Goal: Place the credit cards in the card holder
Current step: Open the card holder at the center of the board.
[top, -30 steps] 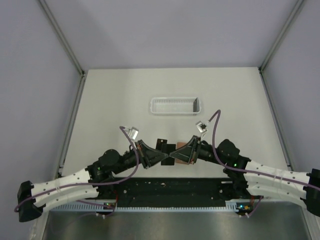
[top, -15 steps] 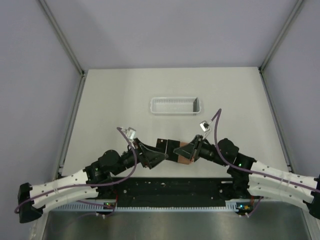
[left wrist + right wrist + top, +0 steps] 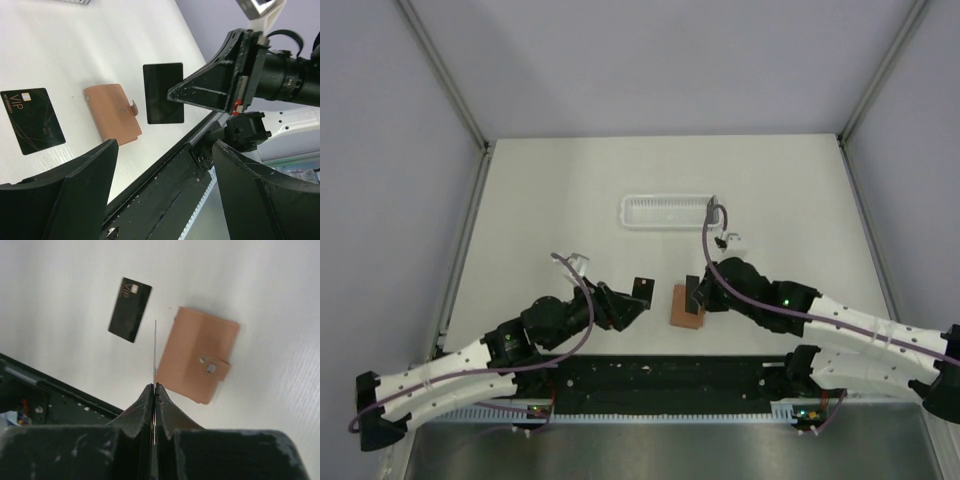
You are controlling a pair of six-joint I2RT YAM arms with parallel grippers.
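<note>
Right wrist view: the held card (image 3: 155, 347) sticks straight out past the right gripper (image 3: 154, 386). Its fingers (image 3: 140, 410) are pinched tight on the card's near edge, and the card reads edge-on as a thin line. The card holder (image 3: 197, 360) lies flat on the table (image 3: 550, 200) just beyond those fingertips, slightly to their right. It looks clear of the held card. The loose card (image 3: 130, 309) lies flat beyond the fingertips to their left, near the holder but apart from it. The left gripper (image 3: 162, 160) is spread wide with nothing between its fingers; holder and both cards sit out ahead of them.

Step, by my read: getting the held card into the holder. The holder looks unsnapped, with the snap tab (image 3: 214, 368) sticking out at its edge, but there is no slot to aim at. The free left fingers should fold the flap back and pin the holder. Then bring the card in low and square to the pocket mouth and slide it slowly, since a thin card can flex or slip.

The held card stands on edge; in the left wrist view its long axis seems to run across the right fingers. The holder's long axis runs away from the right fingertips, tilted right, with the tab pointing right.
</note>
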